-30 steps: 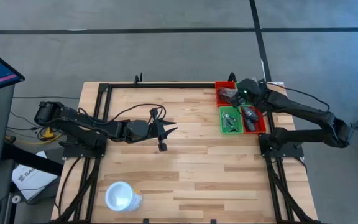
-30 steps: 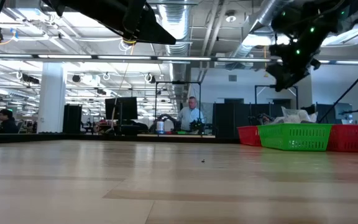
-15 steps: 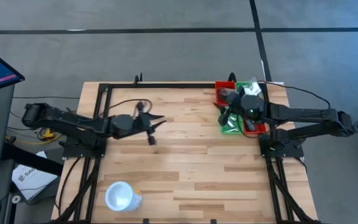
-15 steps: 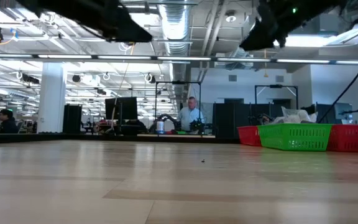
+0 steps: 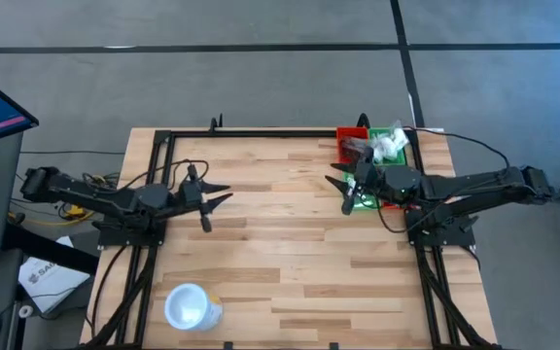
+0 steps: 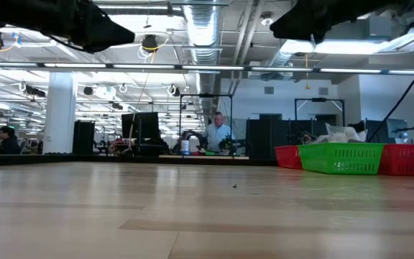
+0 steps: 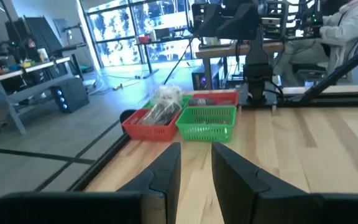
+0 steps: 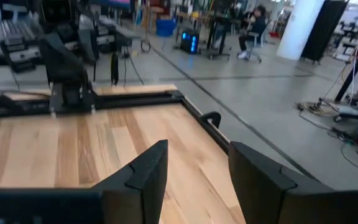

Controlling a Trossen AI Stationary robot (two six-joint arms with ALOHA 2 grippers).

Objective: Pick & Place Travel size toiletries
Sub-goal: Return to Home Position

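Observation:
The travel size toiletries lie in small baskets at the table's far right. Dark tubes fill a red basket (image 5: 351, 147), which also shows in the left wrist view (image 7: 156, 117). Clear sachets (image 5: 390, 143) lie just right of that basket. My right gripper (image 5: 336, 183) (image 8: 197, 149) hangs open and empty, level, above the near-left green basket (image 5: 362, 194), pointing toward the table's left. My left gripper (image 5: 224, 196) (image 7: 196, 149) hovers at mid-left and points level toward the baskets. A narrow gap between its fingers holds nothing.
A second red basket (image 5: 399, 192) sits right of the green one (image 7: 207, 122). A white cup (image 5: 189, 308) stands near the front left edge. Bare wood lies between the arms. A black frame (image 5: 261, 133) runs along the far edge. People sit in the room beyond.
My left gripper has drawn back toward the table's left edge, staying level above the wood. My right gripper has swung from over the baskets at the far right, risen a little, and turned until it points toward the table's left.

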